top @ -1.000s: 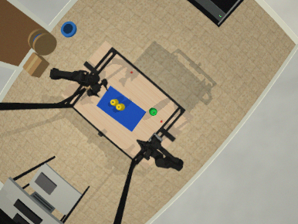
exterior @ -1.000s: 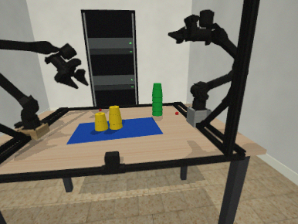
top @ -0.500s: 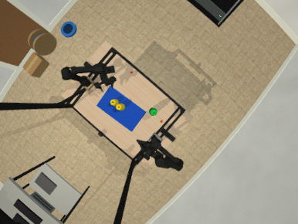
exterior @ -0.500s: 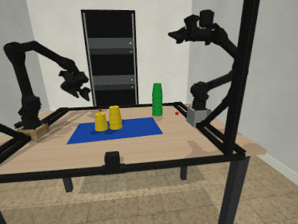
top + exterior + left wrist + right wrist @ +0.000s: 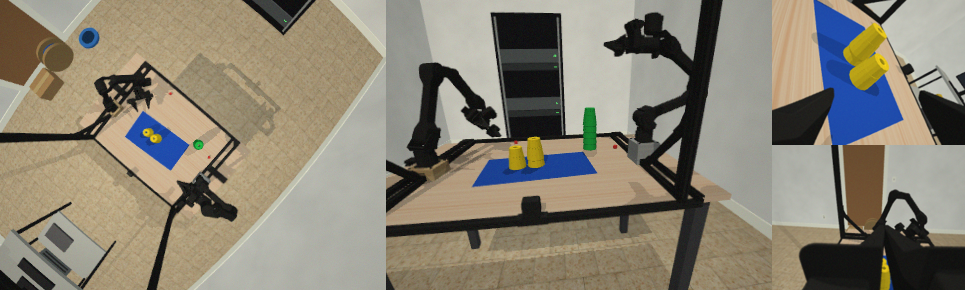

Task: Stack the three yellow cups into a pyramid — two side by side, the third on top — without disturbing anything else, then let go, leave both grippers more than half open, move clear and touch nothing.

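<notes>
Yellow cups [image 5: 156, 139] [image 5: 535, 154] [image 5: 869, 72] [image 5: 885, 279] stand on the blue mat [image 5: 170, 154] [image 5: 571, 165] [image 5: 859, 120] [image 5: 891, 285]; the left pincer [image 5: 141, 106] [image 5: 495, 133] [image 5: 876, 93] [image 5: 900, 244] is wide open, the right pincer [image 5: 180, 184] [image 5: 606, 45] [image 5: 883, 229] closed.

A tall stack of green cups [image 5: 198, 145] [image 5: 589, 129] stands upright on the desk [image 5: 165, 112] [image 5: 461, 200] [image 5: 791, 48], with red dots near it and farther left.

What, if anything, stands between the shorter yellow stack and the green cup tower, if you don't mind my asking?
The taller yellow stack stands between them, right beside the shorter one, as the top view shows.
</notes>
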You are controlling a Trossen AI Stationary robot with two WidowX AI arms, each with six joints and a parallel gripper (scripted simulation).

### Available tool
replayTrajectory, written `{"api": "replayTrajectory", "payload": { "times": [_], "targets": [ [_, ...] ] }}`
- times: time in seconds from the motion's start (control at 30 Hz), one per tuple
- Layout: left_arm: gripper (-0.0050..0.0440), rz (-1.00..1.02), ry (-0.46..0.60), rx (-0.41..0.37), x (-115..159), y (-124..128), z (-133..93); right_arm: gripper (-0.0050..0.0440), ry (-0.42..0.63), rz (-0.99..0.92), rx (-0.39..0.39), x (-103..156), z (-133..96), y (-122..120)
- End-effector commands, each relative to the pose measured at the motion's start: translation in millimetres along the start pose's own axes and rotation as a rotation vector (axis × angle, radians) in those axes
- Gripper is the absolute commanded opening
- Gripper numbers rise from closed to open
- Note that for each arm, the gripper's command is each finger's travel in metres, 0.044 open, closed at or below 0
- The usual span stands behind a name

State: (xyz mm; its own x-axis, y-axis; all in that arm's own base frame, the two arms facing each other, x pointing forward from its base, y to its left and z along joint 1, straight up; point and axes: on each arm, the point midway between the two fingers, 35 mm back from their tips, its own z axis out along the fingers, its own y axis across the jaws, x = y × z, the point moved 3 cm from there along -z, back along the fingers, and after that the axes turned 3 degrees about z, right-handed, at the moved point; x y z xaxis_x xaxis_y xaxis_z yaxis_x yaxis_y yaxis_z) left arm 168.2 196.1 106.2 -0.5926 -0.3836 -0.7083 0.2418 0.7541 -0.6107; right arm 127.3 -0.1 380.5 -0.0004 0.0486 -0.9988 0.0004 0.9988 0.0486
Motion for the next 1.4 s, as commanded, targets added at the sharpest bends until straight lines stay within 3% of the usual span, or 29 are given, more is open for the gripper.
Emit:
{"api": "replayTrajectory", "payload": {
  "times": [0.0,0.07,0.13,0.33,0.63,0.7,0.97,1.2,1.27,1.37],
  "targets": [
    [0.0440,-0.002,-0.023,0.005,-0.6,3.3,-1.7,0.0024,0.000,0.004,0.000,-0.2,0.1,0.1],
    [0.0440,-0.002,-0.023,0.005,-0.6,3.3,-1.7,0.0072,0.001,0.003,0.000,-0.2,0.4,0.1],
    [0.0440,-0.002,-0.023,0.005,-0.6,3.3,-1.7,0.0072,0.001,0.003,0.000,-0.2,0.4,0.1],
    [0.0440,-0.002,-0.023,0.005,-0.6,3.3,-1.7,0.0216,0.030,-0.007,-0.001,1.0,9.3,0.4],
    [0.0440,-0.002,-0.023,0.005,-0.6,3.3,-1.7,0.0432,0.182,-0.055,-0.005,10.5,57.8,2.1],
    [0.0440,-0.002,-0.023,0.005,-0.6,3.3,-1.7,0.0432,0.182,-0.055,-0.005,10.5,57.8,2.1],
    [0.0440,-0.002,-0.023,0.005,-0.6,3.3,-1.7,0.0440,0.393,-0.082,0.013,33.1,134.5,-2.2],
    [0.0440,-0.002,-0.023,0.005,-0.6,3.3,-1.7,0.0440,0.604,-0.089,0.035,79.2,212.4,-14.4],
    [0.0440,-0.002,-0.023,0.005,-0.6,3.3,-1.7,0.0440,0.604,-0.089,0.035,79.2,212.4,-14.4],
    [0.0440,-0.002,-0.023,0.005,-0.6,3.3,-1.7,0.0440,0.693,-0.090,0.043,106.7,242.8,-21.3]
  ]
}}
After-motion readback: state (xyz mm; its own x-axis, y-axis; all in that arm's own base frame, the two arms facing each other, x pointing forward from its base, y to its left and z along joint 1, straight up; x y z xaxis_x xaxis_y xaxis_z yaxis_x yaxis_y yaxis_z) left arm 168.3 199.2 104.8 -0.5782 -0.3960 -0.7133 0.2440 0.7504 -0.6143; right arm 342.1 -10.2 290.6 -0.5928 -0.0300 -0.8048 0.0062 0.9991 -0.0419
